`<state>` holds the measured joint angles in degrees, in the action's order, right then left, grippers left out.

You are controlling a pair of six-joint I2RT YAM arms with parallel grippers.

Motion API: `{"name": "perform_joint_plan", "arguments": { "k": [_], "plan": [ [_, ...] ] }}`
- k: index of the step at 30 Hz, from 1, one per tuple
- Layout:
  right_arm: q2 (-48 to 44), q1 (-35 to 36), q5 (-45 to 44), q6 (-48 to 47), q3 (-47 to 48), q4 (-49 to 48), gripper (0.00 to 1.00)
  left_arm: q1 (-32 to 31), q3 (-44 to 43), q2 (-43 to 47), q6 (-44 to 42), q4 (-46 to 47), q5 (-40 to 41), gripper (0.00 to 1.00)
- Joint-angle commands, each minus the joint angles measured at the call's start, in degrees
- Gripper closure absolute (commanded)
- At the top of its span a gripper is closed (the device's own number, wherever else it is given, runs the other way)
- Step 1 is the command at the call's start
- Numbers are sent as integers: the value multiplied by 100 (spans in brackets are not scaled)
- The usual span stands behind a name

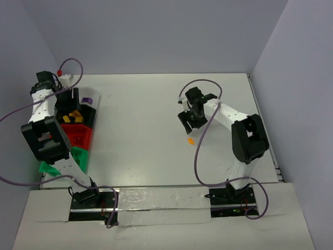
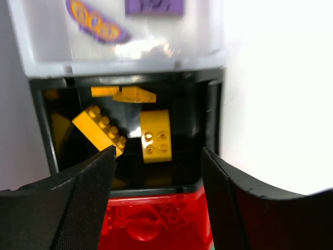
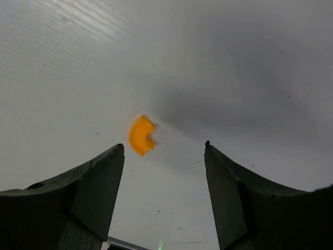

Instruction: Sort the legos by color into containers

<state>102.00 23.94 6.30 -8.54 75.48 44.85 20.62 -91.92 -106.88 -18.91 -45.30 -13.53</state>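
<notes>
One orange rounded lego lies on the white table, just ahead of my right gripper and toward its left finger; it also shows in the top view. The right gripper is open and empty above it. My left gripper is open and empty over the row of containers at the table's left edge. Below it are the black bin holding several yellow legos, the red bin with red pieces, and the white bin with a purple piece.
In the top view the bins run along the left wall: white, black, red, green. The left arm reaches over them. Purple cables loop from both arms.
</notes>
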Motion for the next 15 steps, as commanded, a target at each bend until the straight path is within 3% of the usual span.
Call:
{"name": "perform_joint_plan", "arguments": {
  "k": [1,15],
  "plan": [
    [246,-14,-366,-16,-221,74,31,-61,-641,760,356,195,-788,28],
    [501,265,-151,-32,-337,-19,35,-243,-724,1059,485,69,-1057,27]
  ]
}}
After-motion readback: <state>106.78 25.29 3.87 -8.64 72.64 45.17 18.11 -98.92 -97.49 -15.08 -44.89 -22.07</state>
